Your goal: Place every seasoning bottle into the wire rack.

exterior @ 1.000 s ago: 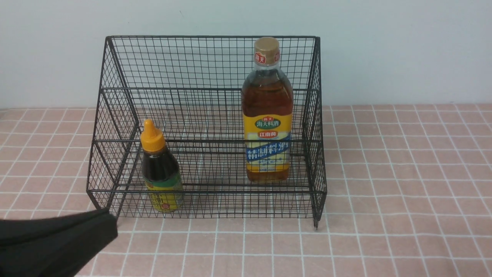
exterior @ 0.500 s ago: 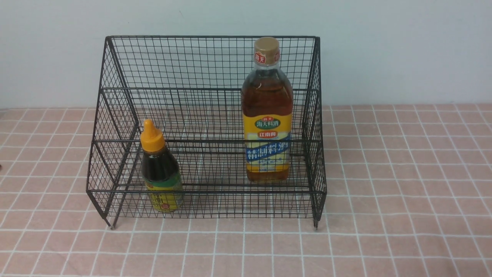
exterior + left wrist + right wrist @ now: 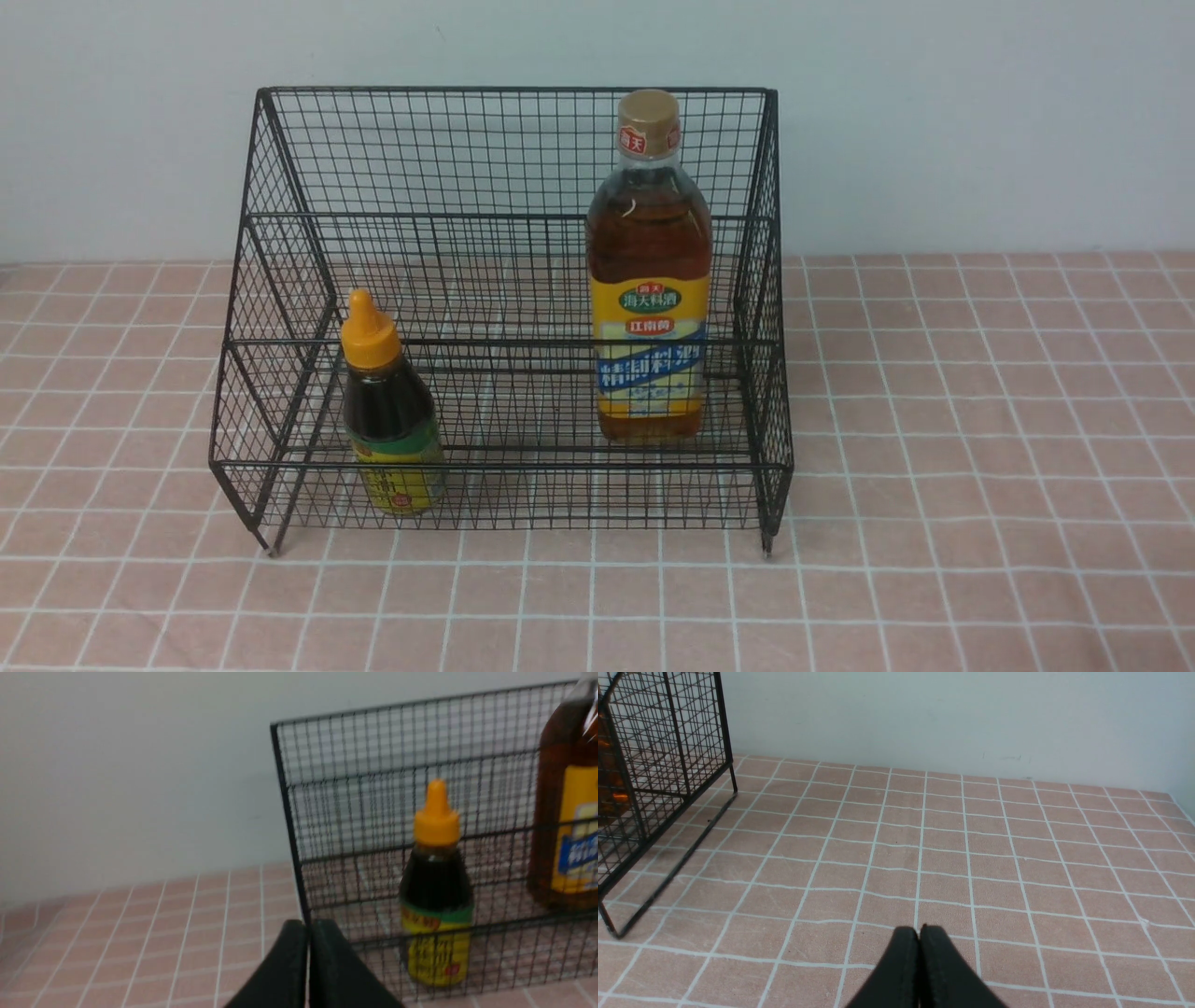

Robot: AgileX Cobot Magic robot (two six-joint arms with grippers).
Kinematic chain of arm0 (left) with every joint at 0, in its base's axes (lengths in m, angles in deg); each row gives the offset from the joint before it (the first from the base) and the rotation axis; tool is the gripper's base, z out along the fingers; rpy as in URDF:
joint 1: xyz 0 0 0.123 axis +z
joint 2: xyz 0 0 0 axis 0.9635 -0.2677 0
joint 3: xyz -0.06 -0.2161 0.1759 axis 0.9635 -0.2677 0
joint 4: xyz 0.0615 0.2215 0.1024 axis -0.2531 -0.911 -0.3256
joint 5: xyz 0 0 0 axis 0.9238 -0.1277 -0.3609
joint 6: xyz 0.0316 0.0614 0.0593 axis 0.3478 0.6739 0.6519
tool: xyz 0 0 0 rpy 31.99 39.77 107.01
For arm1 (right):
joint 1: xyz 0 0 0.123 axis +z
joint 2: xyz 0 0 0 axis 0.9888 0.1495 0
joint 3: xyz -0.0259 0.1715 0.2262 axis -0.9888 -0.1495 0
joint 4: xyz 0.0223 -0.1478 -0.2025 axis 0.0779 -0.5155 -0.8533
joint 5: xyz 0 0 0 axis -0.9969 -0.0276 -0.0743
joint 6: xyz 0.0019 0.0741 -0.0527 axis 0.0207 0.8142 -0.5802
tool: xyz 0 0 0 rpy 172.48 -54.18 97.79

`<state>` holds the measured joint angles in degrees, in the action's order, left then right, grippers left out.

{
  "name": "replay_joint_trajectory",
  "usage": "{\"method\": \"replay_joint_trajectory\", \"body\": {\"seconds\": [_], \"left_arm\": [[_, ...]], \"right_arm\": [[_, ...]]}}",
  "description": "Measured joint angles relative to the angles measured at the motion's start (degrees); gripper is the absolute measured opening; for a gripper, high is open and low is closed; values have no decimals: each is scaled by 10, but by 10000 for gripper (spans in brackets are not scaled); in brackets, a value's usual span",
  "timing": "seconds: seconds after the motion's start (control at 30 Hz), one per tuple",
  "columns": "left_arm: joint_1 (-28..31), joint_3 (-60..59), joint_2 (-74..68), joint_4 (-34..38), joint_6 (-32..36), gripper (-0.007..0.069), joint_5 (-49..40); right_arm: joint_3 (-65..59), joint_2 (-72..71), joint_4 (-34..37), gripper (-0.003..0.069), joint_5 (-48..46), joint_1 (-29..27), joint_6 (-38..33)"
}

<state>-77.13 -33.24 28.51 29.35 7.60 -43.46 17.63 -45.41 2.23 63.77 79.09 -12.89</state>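
Both seasoning bottles stand upright inside the black wire rack [image 3: 280, 149]. The small dark bottle [image 3: 387, 411] with the orange nozzle cap is at the rack's front left; it also shows as the small dark bottle [image 3: 437, 891] in the left wrist view. The tall amber bottle [image 3: 649, 280] with tan cap stands at the right, and its side, the tall amber bottle [image 3: 567, 826], is cut by the frame edge. My left gripper [image 3: 308, 926] is shut and empty, short of the wire rack [image 3: 285, 788]. My right gripper [image 3: 919, 929] is shut and empty over bare cloth, away from the wire rack [image 3: 668, 746]. Neither arm shows in the front view.
A pink checked tablecloth [image 3: 980, 467] covers the table, and a pale wall [image 3: 934, 112] rises right behind the rack. The rack stands on short legs [image 3: 767, 546] at its front corners.
The left arm, a dark shape at the front view's lower left a second ago, has drawn back out of that view. Bottles and rack have not moved.
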Motion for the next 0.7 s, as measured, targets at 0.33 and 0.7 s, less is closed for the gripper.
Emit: {"method": "replay_joint_trajectory", "body": {"seconds": [0.33,0.7], "left_arm": [[-34,-126,25,-62,-66,-7,-25],[-20,-126,25,-69,-80,-7,-25]], "right_arm": [[0,0,0,-14,0,0,0],[0,0,0,-14,0,0,0]]}}
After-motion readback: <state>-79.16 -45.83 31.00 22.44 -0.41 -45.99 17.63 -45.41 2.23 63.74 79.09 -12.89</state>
